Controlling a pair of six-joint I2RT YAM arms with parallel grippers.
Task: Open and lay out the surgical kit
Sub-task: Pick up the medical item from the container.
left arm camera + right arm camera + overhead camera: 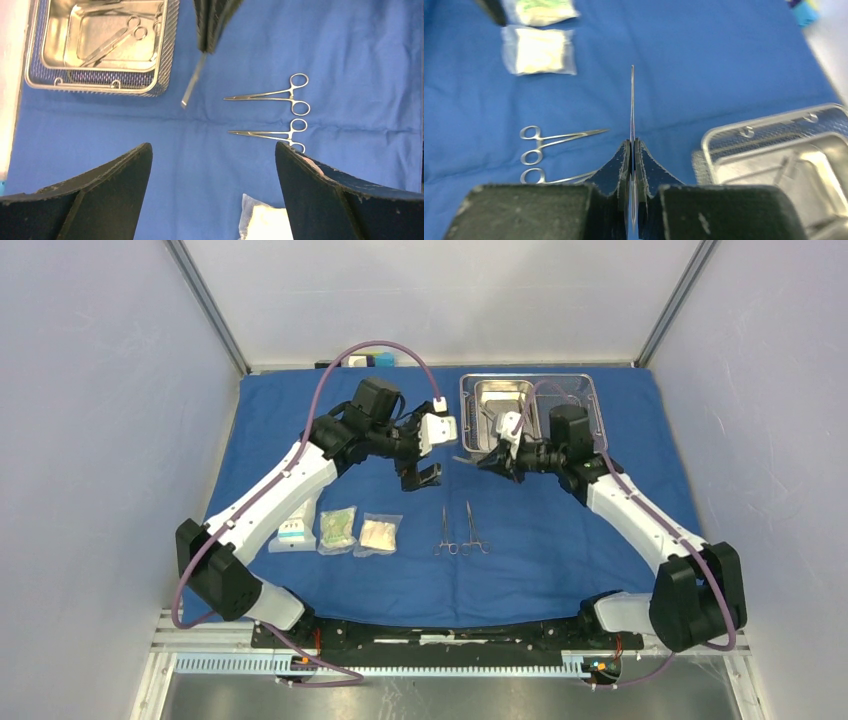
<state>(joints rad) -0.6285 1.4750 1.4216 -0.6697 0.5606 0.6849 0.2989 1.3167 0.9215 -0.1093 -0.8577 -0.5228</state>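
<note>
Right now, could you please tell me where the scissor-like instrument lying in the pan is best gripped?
Take the scissor-like instrument by its slim shanks, midway between rings and tips, coming straight down from above. It lies flat and diagonal on the pan floor, whose walls probably block any sideways approach.

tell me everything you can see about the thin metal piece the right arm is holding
The thin metal piece is a slim, flat, silvery strip, steel by its shine, seen edge-on from the right wrist. One end is clamped in the shut right end effector; the free end juts out past it. It appears held off the blue cloth, between the mesh tray and the two ring-handled instruments, touching only the fingers. What tool it is cannot be told.
</note>
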